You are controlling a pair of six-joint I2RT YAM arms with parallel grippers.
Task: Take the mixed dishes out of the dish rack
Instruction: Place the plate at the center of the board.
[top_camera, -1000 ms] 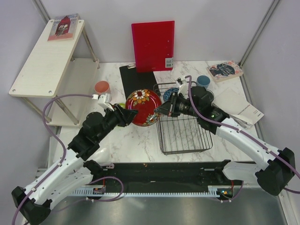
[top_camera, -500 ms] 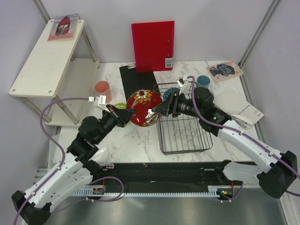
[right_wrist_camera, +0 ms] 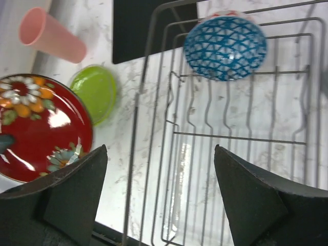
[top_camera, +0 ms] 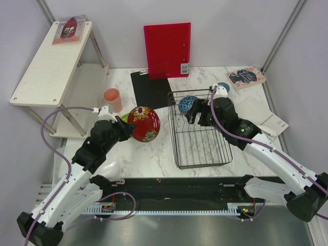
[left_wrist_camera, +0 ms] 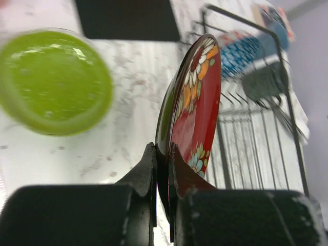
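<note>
Left gripper: pinched tight on the rim of the dark red plate, nothing else in its grip.
Dark red plate: out of the dish rack, held on edge above the marble counter just left of the rack's left wall, flowered face turned toward the rack.
Lime-green dish: flat on the counter, just beside the plate on the side away from the rack.
Pink cup: on the counter, beyond the lime-green dish, apart from both arms.
Right gripper: jaws spread wide and empty, poised above the rack's middle.
Blue patterned bowl: on edge at the far end of the rack, leaning on the wires, hollow side facing away from the right gripper.
Deciding relation: bowl straight ahead of the open right gripper and slightly to its right, rim standing upright; right arm clearly nearer, left arm occupied and on the other side of the rack wall.
Likely next: reach forward over the wires, jaws turned to straddle the bowl's upper rim.
Risk: plate's lower edge close to the lime-green dish when laid down.
</note>
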